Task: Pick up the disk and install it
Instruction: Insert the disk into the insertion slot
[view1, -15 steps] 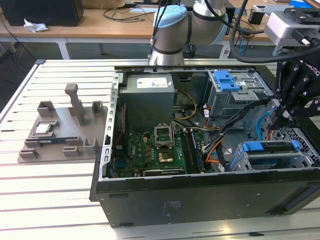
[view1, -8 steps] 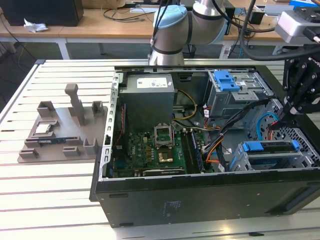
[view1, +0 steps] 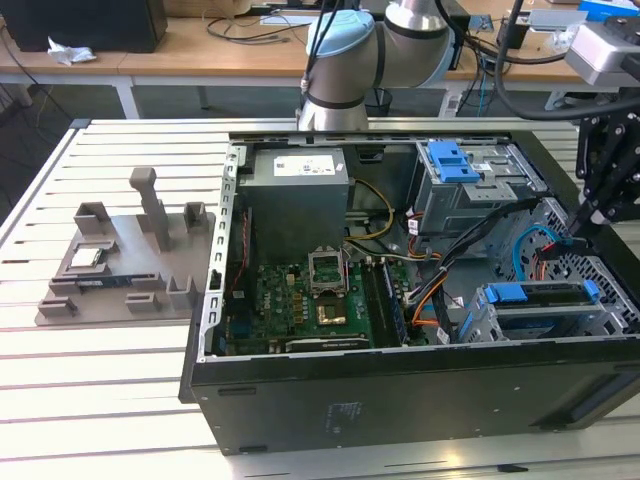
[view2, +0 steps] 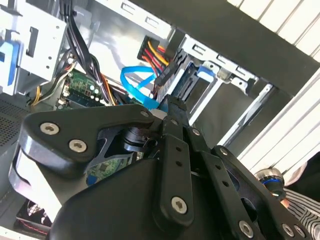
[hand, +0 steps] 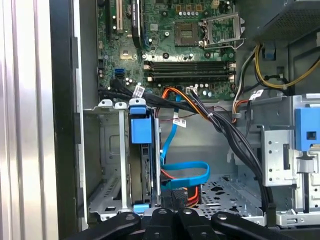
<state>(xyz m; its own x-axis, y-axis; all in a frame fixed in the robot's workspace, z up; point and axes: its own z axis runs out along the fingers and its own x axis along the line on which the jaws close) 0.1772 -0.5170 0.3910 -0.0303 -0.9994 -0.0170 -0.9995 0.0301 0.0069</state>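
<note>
Fingers (hand: 170, 216) look drawn together at the cable end of the disk (hand: 142, 165), though whether they pinch it I cannot tell. It stands on edge in the drive cage (hand: 107, 165), directly beyond them, long axis running away toward the motherboard (hand: 190, 45). From the exterior view the gripper (view1: 585, 215) hovers over the open computer case (view1: 400, 385) at its right corner, above the blue-framed disk (view1: 540, 296)

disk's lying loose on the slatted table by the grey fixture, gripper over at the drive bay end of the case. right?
Not the disk part: the exterior view shows it inside the case, standing on edge in the drive bay, blue carrier frame up. The first wrist view shows the same. The gripper is at that end of the case, as you said.
</note>
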